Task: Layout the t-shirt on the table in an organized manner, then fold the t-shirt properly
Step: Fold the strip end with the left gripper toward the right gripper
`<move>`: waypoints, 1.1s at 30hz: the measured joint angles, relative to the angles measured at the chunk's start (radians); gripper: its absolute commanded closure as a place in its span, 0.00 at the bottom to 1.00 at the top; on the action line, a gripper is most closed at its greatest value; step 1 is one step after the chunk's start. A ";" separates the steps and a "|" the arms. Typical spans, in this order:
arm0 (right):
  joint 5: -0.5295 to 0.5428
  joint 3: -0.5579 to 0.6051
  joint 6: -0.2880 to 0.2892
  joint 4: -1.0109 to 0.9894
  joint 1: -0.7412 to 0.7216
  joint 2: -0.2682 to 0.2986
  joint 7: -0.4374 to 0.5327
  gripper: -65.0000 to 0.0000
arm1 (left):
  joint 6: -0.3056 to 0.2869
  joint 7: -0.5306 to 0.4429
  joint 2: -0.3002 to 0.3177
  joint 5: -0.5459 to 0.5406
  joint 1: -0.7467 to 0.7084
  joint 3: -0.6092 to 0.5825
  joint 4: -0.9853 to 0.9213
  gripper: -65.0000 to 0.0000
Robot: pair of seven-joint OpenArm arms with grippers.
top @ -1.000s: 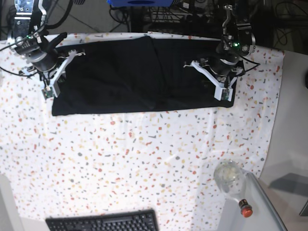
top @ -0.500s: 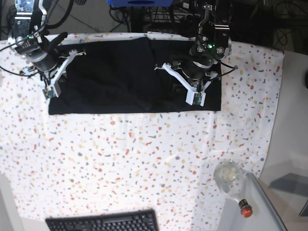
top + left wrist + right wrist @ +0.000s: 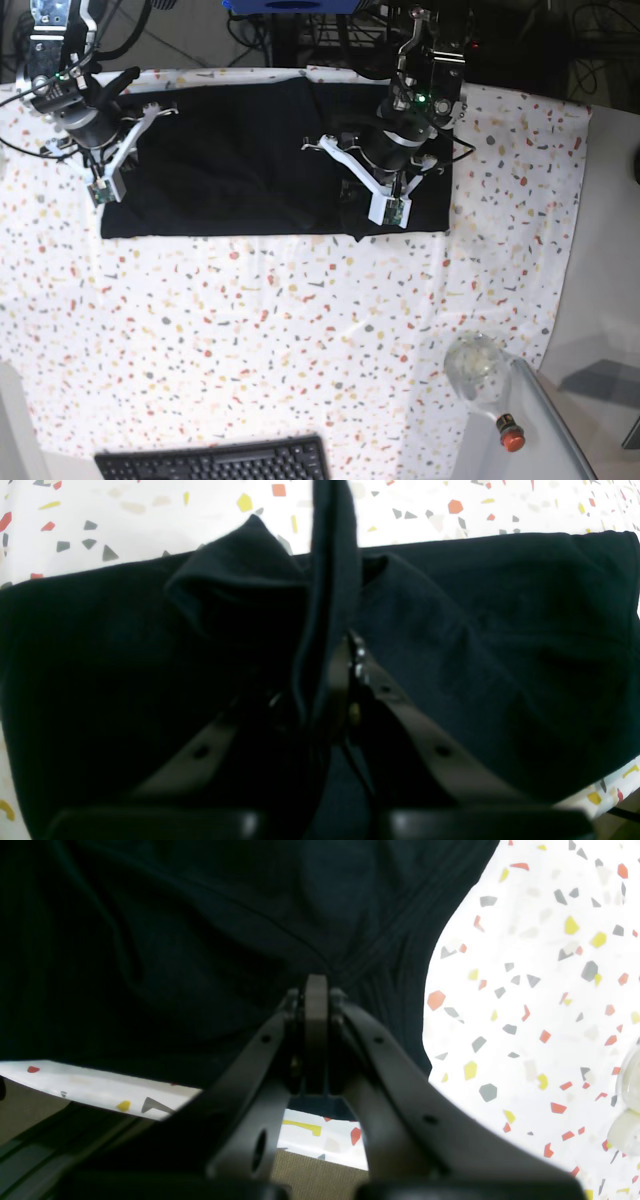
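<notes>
The t-shirt lies flat at the far edge of the table, w/ one side partly folded over. Left gripper pinches a fold of it. Right gripper is closed on its edge. More folds left, I think.

Near half of the table is bare speckled cloth, free passage from the t-shirt's near hem down to the keyboard at the near edge. Near-right corner is blocked by a clear glass jar and a small red-capped thing beside it on the grey side surface. Far strip is crowded: both arms sit over the shirt, left gripper and right gripper at it, dark cables and gear behind the far edge.
</notes>
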State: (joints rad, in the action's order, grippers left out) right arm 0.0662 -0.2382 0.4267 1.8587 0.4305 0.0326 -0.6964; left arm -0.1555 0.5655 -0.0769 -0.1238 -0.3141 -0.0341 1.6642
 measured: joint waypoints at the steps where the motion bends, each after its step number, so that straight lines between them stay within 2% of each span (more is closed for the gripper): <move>1: 0.000 0.000 0.000 0.000 0.000 0.000 0.000 1.00 | 0.001 0.000 -0.001 0.000 -0.002 0.000 0.000 1.00; 6: 0.000 0.000 0.000 0.000 0.000 0.000 0.000 1.00 | 0.002 0.000 0.001 0.002 -0.002 -0.033 -0.002 1.00; 27: 0.000 0.000 0.000 0.000 0.000 0.000 0.000 1.00 | 0.003 0.000 0.000 0.000 0.004 -0.040 -0.002 1.00; 28: 0.000 0.000 0.000 0.000 0.000 0.000 0.000 1.00 | 0.006 0.000 0.002 0.003 0.004 -0.053 -0.002 0.96; 30: 0.000 0.000 0.000 0.000 0.000 0.000 0.000 1.00 | 0.006 0.000 0.002 0.001 0.005 -0.084 -0.002 0.83; 33: 0.000 0.000 0.000 0.000 0.000 0.000 0.000 1.00 | -0.001 0.000 -0.001 -0.005 0.005 -0.113 -0.002 0.58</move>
State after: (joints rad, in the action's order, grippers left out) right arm 0.0662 -0.2382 0.4267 1.8587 0.4301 0.0326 -0.6968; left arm -0.1562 0.5652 -0.0780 -0.1287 -0.3088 -0.1471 1.6623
